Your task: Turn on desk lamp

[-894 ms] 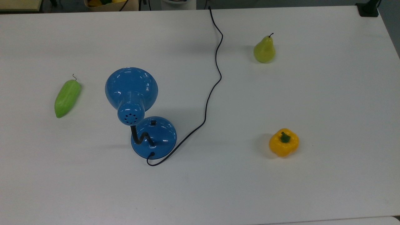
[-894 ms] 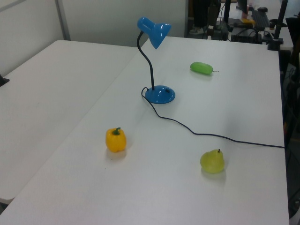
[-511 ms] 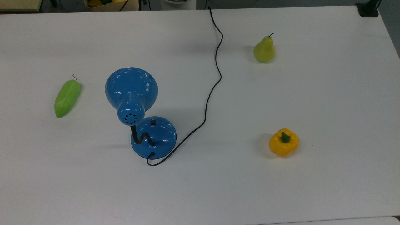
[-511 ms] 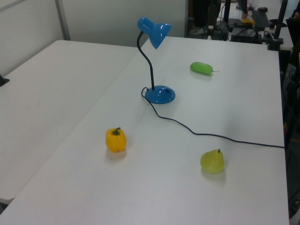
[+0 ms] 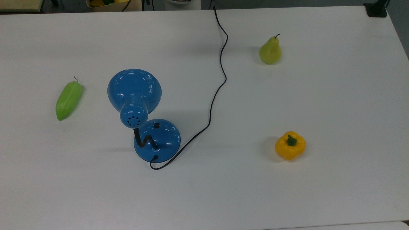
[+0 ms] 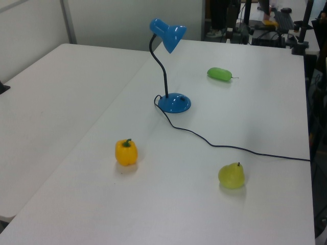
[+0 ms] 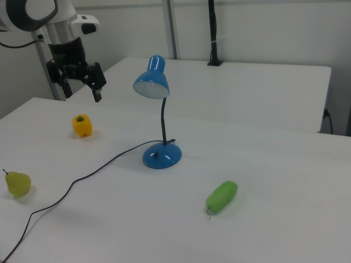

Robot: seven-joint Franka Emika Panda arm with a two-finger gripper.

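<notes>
In the right view the black two-finger pincer (image 7: 81, 86) hangs released, grasping nothing, high above the white surface (image 7: 285, 219), while the glossy blue desk lamp (image 7: 158, 118) stands down toward the right view's right, its small black switch (image 5: 156, 125) atop the base.
</notes>
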